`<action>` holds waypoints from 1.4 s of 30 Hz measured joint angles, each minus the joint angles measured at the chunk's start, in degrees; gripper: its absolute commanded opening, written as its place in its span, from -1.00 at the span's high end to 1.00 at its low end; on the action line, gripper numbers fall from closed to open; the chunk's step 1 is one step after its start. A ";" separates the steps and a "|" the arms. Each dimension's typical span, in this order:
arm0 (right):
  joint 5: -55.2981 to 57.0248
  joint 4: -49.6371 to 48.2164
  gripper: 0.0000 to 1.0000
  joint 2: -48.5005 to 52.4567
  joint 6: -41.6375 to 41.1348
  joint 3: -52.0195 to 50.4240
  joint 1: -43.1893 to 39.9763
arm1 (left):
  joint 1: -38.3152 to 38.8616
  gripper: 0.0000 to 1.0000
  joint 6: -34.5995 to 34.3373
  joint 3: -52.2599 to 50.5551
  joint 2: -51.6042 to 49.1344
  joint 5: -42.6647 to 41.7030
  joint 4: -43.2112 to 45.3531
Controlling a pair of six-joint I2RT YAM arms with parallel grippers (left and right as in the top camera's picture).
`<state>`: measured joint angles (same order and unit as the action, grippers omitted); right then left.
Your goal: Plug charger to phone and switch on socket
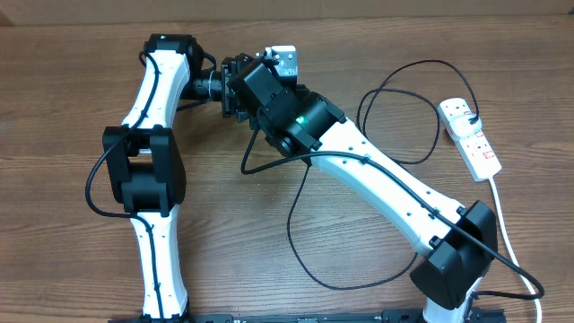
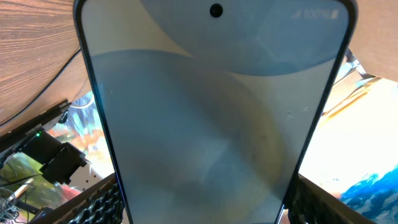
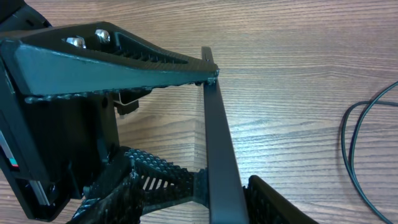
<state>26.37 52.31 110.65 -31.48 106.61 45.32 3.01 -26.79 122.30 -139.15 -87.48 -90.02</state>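
The phone (image 2: 211,112) fills the left wrist view, its light blue-grey screen lit. My left gripper (image 2: 202,208) is shut on its two long edges. In the right wrist view the phone (image 3: 217,143) shows edge-on as a slim dark bar above the table. My right gripper (image 3: 196,180) is open around it, one finger close beside the phone, and holds nothing. In the overhead view both grippers (image 1: 231,88) (image 1: 249,90) meet at the top centre and hide the phone. The charger cable (image 1: 404,67) loops toward the socket (image 1: 473,139), where its black plug (image 1: 471,121) sits. Its small tip is out of view.
The socket's thick white cord (image 1: 504,233) runs down the right side. More black cable (image 1: 300,238) loops on the wood under the right arm. A stretch of cable (image 3: 351,143) lies to the right of the phone.
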 measured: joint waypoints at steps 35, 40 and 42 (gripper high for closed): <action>0.00 1.27 0.47 0.00 0.02 1.81 0.00 | 0.00 -0.50 0.20 0.00 0.00 0.00 0.48; 0.00 1.27 0.55 0.00 0.07 1.81 0.00 | 0.00 -0.50 0.22 0.00 0.00 0.00 0.48; 0.00 1.29 0.56 0.00 0.00 1.81 0.00 | 0.00 -0.50 0.22 0.00 0.00 0.00 0.48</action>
<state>26.37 53.60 110.65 -31.48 108.42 45.32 3.01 -26.57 122.30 -139.15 -87.48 -89.54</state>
